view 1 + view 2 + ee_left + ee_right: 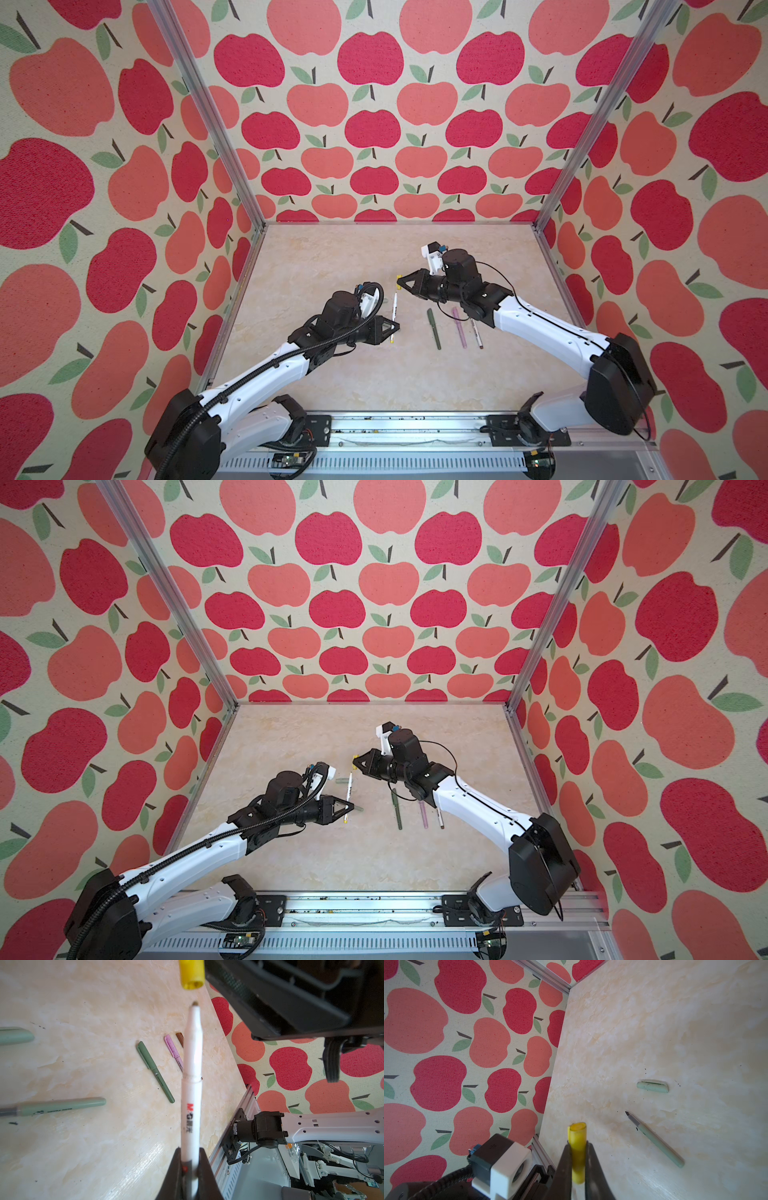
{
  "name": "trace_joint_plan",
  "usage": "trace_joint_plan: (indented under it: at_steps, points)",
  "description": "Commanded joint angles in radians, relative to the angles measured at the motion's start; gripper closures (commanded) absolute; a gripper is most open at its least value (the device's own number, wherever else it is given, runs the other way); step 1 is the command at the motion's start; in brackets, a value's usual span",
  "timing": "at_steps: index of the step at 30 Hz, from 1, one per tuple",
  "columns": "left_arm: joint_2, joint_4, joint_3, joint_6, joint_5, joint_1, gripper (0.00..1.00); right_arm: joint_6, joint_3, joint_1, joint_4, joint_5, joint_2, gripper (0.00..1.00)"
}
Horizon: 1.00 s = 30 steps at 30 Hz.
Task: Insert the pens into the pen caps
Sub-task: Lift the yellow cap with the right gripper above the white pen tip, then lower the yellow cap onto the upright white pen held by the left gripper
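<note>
Counting five pens: left tool (397, 328) grips the white pen (192, 1084), three capped pens (460, 332) and one bare pale green pen (658, 1142) on desk (332, 257); two loose caps (652, 1086), right tool (577, 1147) pinching the yellow cap (577, 1133).

Your left gripper (397, 328) has the held pen (394, 309) clamped in it over the middle of the table (332, 257), tip pointing toward the back. Just behind that tip, not touching, is the cap (398, 276) pinched in your right gripper (399, 283). Off to the right, under the right arm, lie the left capped pen (434, 328), middle capped pen (459, 328) and right capped pen (477, 332), side by side. The uncapped pen (358, 809) lies under your left gripper, with the loose cap (341, 780) behind it, apart.
</note>
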Motion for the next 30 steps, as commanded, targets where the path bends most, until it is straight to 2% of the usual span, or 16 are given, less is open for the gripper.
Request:
trace_joint_plan:
  at_steps: [1, 21, 30]
  points:
    - [0.002, 0.003, 0.021, 0.02, -0.021, -0.003, 1.0, 0.013, 0.002, -0.002, 0.022, -0.015, -0.018, 0.93]
    - [-0.003, 0.003, 0.018, 0.02, -0.031, -0.004, 1.0, 0.021, -0.005, 0.033, 0.035, -0.031, -0.018, 0.94]
    - [-0.012, 0.0, 0.018, 0.019, -0.039, -0.004, 1.0, -0.012, -0.011, 0.038, 0.0, -0.009, -0.027, 0.94]
